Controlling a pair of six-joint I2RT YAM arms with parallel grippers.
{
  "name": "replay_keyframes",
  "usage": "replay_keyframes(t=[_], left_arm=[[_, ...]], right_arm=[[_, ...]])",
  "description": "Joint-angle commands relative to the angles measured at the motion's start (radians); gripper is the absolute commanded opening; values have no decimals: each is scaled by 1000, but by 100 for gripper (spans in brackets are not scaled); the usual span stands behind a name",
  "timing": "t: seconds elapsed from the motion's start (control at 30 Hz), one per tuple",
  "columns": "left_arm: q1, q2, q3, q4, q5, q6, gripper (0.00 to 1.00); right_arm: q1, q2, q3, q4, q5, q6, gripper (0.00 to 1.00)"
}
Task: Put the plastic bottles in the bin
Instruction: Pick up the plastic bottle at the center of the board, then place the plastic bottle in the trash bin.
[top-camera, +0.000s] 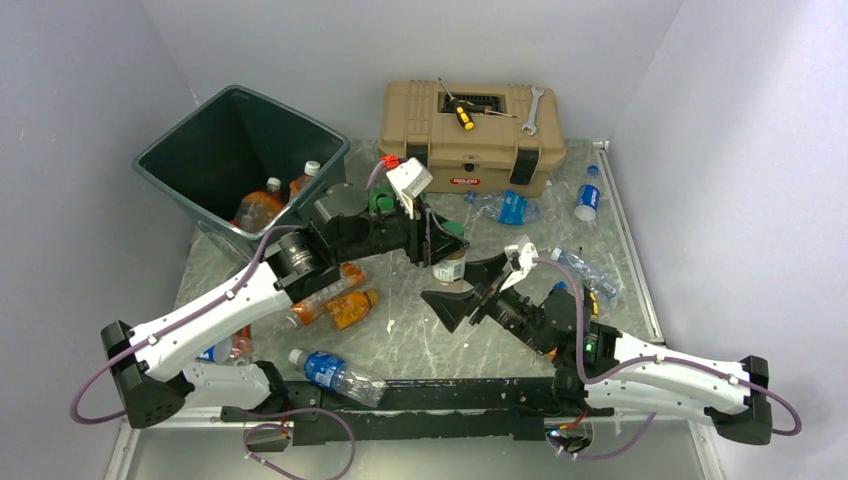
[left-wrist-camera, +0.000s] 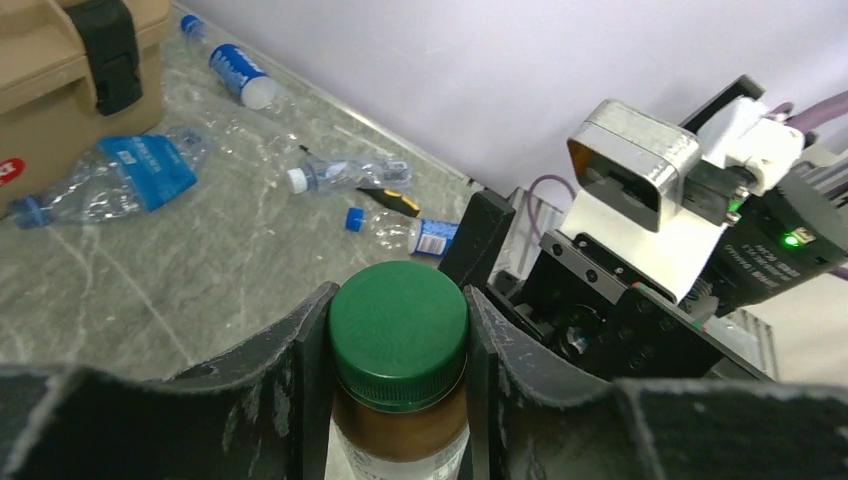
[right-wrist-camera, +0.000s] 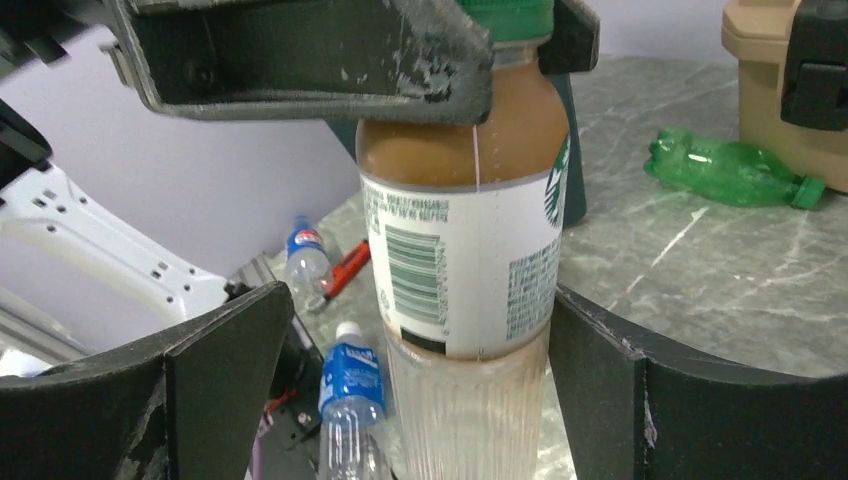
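Now at mid-table: brown bottle pinched by its cap, second gripper standing wide

From my remote station I see the left gripper (left-wrist-camera: 398, 340) clamped on the green cap of a brown bottle (right-wrist-camera: 465, 240), with one finger pressed against each side of the cap. The bottle stands upright near the middle of the table (top-camera: 420, 335), its white label with green print turned toward the right wrist camera. I cannot tell whether its base touches the tabletop. My right gripper (right-wrist-camera: 420, 340) is spread wide, with a finger on either side of the bottle's lower half. There are clear gaps to the label, and it grips nothing.

The bin (top-camera: 215, 135) sits at the table's far-left corner, with two orange bottles (top-camera: 258, 208) visible inside against its near wall. Other bottles lie loose on the table:
- Orange-tinted bottles (top-camera: 340, 300) lie toward the left edge.
- A blue-labelled bottle (top-camera: 330, 370) lies by the near edge.
- A green bottle (right-wrist-camera: 725, 170) lies just in front of the toolbox (top-camera: 470, 135).
- Clear bottles with blue labels (top-camera: 510, 208) are scattered toward the far-right corner.

The tan toolbox stands at the far edge, and a yellow-handled screwdriver (top-camera: 462, 113) and a wrench (top-camera: 530, 110) rest on its lid.
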Motion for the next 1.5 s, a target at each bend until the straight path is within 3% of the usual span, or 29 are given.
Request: replay_keyframes(t=[0.0, 0.17, 0.33, 0.4, 0.47, 0.53, 0.57, 0.67, 0.73, 0.93, 1.2, 1.47], left_arm=[[-23, -19, 149, -108, -122, 123, 0], [-27, -73, 339, -257, -343, 360, 0], [-27, -89, 482, -280, -641, 631, 0], [-28, -52, 525, -253, -804, 751, 0], [-14, 22, 546, -125, -1036, 932, 0], [63, 129, 623, -43, -1189, 1056, 0], [123, 169, 695, -133, -1189, 969, 0], [391, 209, 844, -419, -993, 620, 0], [506, 204, 840, -461, -952, 545, 0], [718, 183, 685, -483, -927, 427, 0], [925, 129, 430, -439, -873, 238, 0], [984, 76, 205, -375, -850, 125, 0]], right_arm=[[4, -8, 97, -100, -17, -34, 100], [4, -54, 208, -335, -23, -102, 100], [4, -152, 185, -471, 53, -85, 100], [4, -208, 142, -464, 74, -67, 100], [4, -250, 89, -428, 69, -66, 100], [4, -270, 43, -381, 61, -66, 100], [4, -272, 25, -368, 60, -63, 100], [4, -251, 19, -354, 78, -45, 100], [4, -228, 28, -360, 88, -36, 100], [4, -171, 29, -361, 65, -34, 100], [4, -173, -28, -313, 35, -12, 100], [4, -192, -51, -331, 50, -7, 100]])
